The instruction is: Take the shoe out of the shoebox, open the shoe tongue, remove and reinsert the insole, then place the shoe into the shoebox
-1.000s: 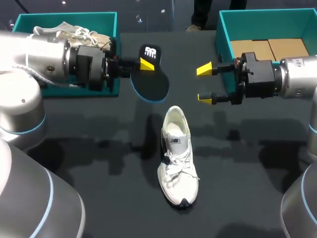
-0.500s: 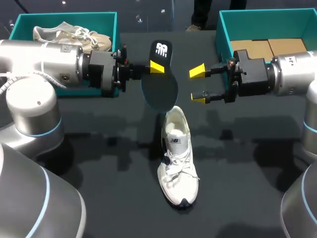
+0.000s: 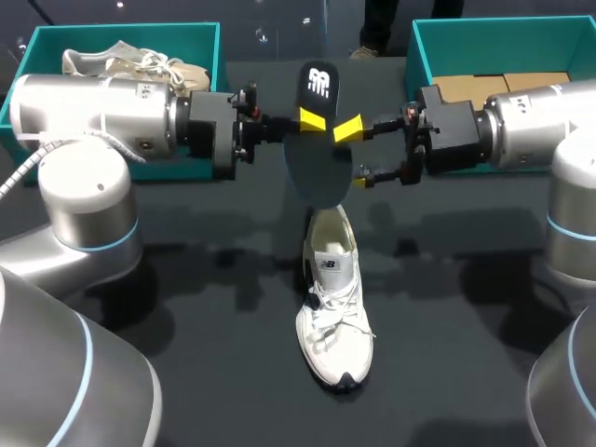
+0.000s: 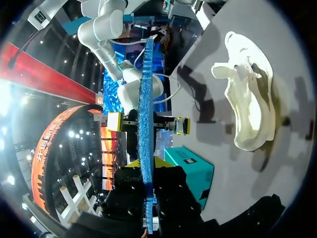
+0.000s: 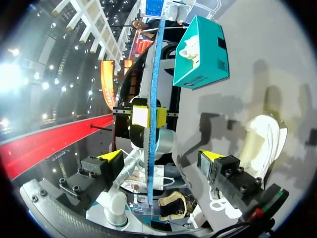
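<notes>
The matte black surface (image 3: 186,307) carries a white, laced mesh shoe (image 3: 333,312). Above its heel a thin, blue-edged insole (image 3: 317,154) stands on edge, pinched by the left claw (image 3: 303,119), whose far finger is hidden. The right claw (image 3: 354,155) gapes around the insole without touching it.

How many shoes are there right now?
2: one shoe on the table, a second shoe in the left box. The right box may hide more.

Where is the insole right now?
Head view, mid-table: the insole is held upright in the left gripper, close by the white shoe's heel, with the right gripper's open fingers on either side of it.
</notes>
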